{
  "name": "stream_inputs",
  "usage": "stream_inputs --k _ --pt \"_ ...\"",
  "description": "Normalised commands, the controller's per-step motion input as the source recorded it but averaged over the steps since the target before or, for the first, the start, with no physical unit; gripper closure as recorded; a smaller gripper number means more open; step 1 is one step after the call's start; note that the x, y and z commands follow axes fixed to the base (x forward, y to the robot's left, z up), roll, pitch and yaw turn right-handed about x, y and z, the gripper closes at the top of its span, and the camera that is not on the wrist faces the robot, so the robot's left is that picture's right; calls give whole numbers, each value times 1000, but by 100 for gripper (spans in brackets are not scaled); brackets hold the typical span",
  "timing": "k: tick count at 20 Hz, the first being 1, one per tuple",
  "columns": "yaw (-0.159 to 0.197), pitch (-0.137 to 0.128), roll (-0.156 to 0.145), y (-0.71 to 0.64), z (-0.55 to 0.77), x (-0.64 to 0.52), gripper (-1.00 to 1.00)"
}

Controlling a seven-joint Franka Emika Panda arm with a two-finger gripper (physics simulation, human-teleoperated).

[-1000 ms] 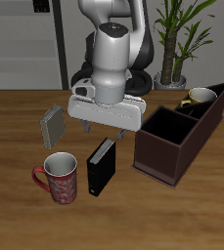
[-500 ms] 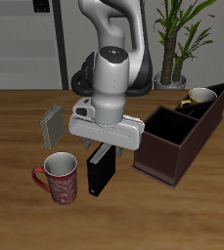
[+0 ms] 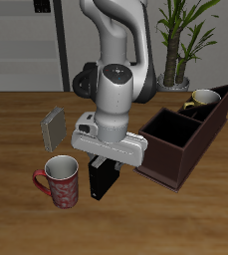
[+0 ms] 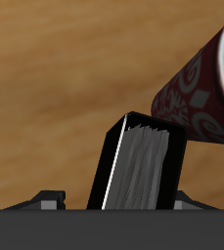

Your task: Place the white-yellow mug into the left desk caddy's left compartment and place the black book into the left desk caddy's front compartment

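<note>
A wooden table (image 3: 16,224) filled the scene, a potted plant (image 3: 185,35) behind it. My gripper (image 3: 105,162) hung with fingers apart either side of the upright black book (image 3: 102,179) directly beneath. Two mugs: the red patterned mug (image 3: 61,181) beside it, the white-yellow mug (image 3: 204,99) inside the left desk caddy (image 3: 170,159). One grey book (image 3: 54,127) stood beyond.

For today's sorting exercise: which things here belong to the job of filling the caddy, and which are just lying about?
Job: white-yellow mug, already sitting in the left desk caddy; black book, upright on the table; gripper right above it.

Lying about: red patterned mug; grey book; potted plant.
</note>
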Motion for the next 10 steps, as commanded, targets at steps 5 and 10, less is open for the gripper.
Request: stream_inputs --k 5,10 --pt "-9 -1 -6 -38 16 -109 100" --pt "-6 -29 -37 -78 317 -305 100"
